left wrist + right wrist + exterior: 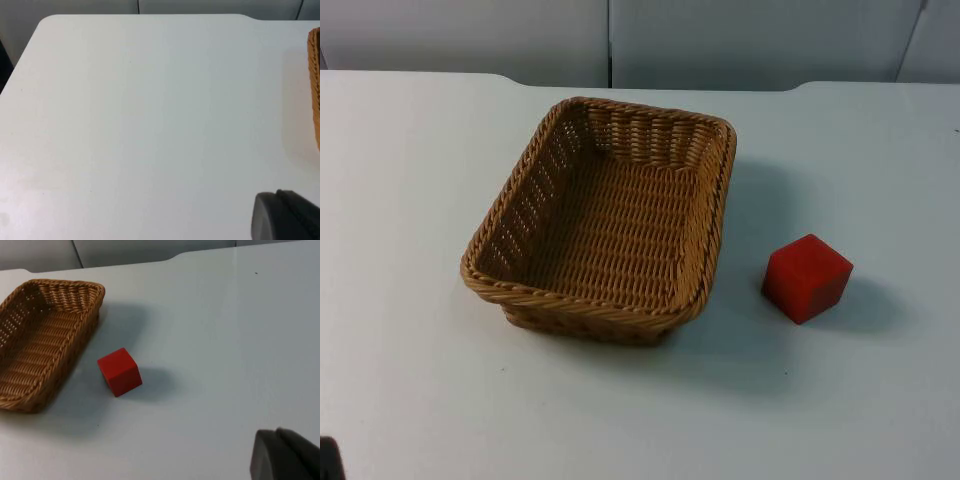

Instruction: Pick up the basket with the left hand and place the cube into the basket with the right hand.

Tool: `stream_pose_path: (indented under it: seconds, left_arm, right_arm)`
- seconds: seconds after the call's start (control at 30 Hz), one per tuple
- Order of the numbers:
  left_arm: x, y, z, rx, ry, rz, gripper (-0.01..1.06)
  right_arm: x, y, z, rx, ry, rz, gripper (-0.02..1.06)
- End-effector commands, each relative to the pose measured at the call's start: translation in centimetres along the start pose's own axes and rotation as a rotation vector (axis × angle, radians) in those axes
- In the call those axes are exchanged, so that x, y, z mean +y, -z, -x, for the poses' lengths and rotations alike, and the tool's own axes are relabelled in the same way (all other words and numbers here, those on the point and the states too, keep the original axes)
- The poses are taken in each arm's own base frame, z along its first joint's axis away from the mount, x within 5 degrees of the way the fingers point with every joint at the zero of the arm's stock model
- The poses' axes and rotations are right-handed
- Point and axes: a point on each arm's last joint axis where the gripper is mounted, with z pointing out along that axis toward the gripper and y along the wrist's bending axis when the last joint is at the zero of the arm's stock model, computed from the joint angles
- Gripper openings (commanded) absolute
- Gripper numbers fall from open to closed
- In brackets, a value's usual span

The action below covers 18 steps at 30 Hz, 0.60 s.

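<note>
The basket (605, 225) is seated flat on the white surface (410, 380), empty, with its long axis running away from the camera. The cube (807, 277) is located on the surface just beside the basket's right wall, apart from it and resting on one face.

Neither item has been contacted. The left gripper (287, 215) is positioned above bare surface, with an edge of the basket rim seen off to one side in the left wrist view. The right gripper (285, 455) is held back from the cube, with both cube and basket in sight ahead of it. The jaws are closed on both grippers.

Risks are judged as follows. The woven rim is thin and sloped; if it is gripped shallowly, the basket may be tipped or dropped on lifting. The cube sits close to the basket wall, so the basket may be nudged during the right arm's descent. A skewed grasp across the cube's corners may cause slippage.
</note>
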Motion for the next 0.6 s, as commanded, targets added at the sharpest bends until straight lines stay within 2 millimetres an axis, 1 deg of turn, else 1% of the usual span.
stream_pose_path:
  seconds: [0.0,0.07,0.1,0.17,0.2,0.23,0.27,0.3,0.33,0.37,0.4,0.47,0.5,0.57]
  left_arm:
    - [0.0,0.0,0.0,-0.011,0.005,-0.004,0.00]
    - [-0.2,0.0,0.0,-0.012,0.009,-0.017,0.00]
    - [-0.6,0.0,0.0,-0.015,-0.020,-0.063,0.00]
    - [-2.0,-0.6,0.6,0.032,-0.032,-0.216,0.00]
    - [-2.0,-0.6,0.6,0.032,-0.032,-0.216,0.00]
    - [-2.7,-1.2,1.3,0.056,-0.062,-0.295,0.00]
    - [-3.5,-1.6,2.2,0.063,-0.041,-0.390,0.00]
    - [-4.4,-2.5,3.3,0.068,0.007,-0.495,0.00]
    - [-5.4,-4.1,4.8,0.096,0.057,-0.615,0.00]
    - [-5.4,-4.1,4.8,0.096,0.057,-0.615,0.00]
    - [-6.1,-5.4,5.7,0.111,0.098,-0.697,0.00]
    - [-6.7,-8.2,7.0,0.156,0.129,-0.779,0.00]
    - [-6.7,-8.2,7.0,0.156,0.129,-0.779,0.00]
    - [-7.1,-11.1,8.0,0.224,0.133,-0.825,0.00]
  right_arm:
    - [0.0,0.0,0.0,-0.010,-0.002,0.008,0.00]
    - [0.0,0.0,0.0,-0.010,-0.002,0.008,0.00]
    - [0.0,0.0,0.0,-0.010,-0.002,0.008,0.00]
    - [0.0,0.0,0.0,-0.010,-0.002,0.008,0.00]
    - [0.0,0.0,0.0,-0.010,-0.002,0.008,0.00]
    - [0.0,0.0,0.0,-0.010,-0.002,0.008,0.00]
    - [0.0,0.0,0.0,-0.010,-0.002,0.008,0.00]
    - [0.0,0.0,0.0,-0.010,-0.002,0.008,0.00]
    - [0.0,0.0,0.0,-0.010,-0.002,0.008,0.00]
    - [0.0,0.0,0.0,-0.010,-0.002,0.008,0.00]
    - [0.0,0.0,0.0,-0.010,-0.002,0.008,0.00]
    - [0.0,0.0,0.0,-0.010,-0.002,0.008,0.00]
    - [0.0,0.0,0.0,-0.010,-0.002,0.008,0.00]
    - [0.0,0.0,0.0,-0.010,-0.002,0.008,0.00]
